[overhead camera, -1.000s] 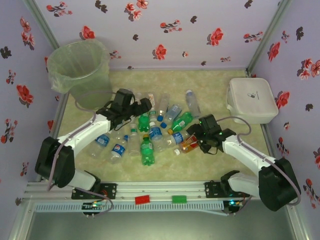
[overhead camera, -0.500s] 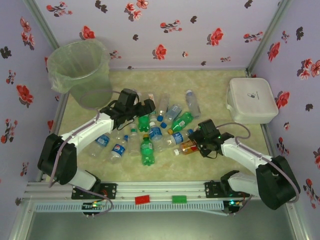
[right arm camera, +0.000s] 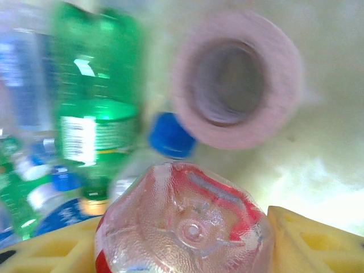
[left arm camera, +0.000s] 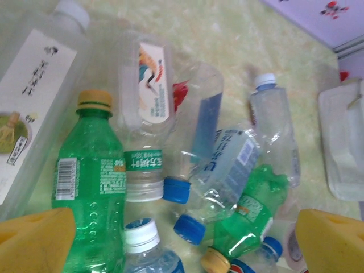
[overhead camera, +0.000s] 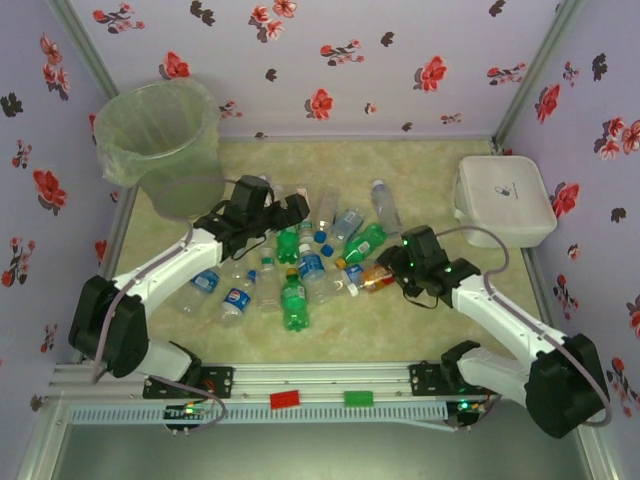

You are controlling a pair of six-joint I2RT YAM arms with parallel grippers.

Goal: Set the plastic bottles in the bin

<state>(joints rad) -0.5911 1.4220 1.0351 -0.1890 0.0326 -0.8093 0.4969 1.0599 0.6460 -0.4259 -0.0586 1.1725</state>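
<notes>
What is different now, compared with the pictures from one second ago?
The right gripper closed on the reddish clear plastic bottle and moved it slightly upward in the top view. The open left gripper, the other plastic bottles and the tall round green-lined bin stayed about where they were.

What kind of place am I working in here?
Probably a staged robot test cell: floral walls box in the table, both arms bolt to an aluminium rail, bottles lie scattered.
</notes>
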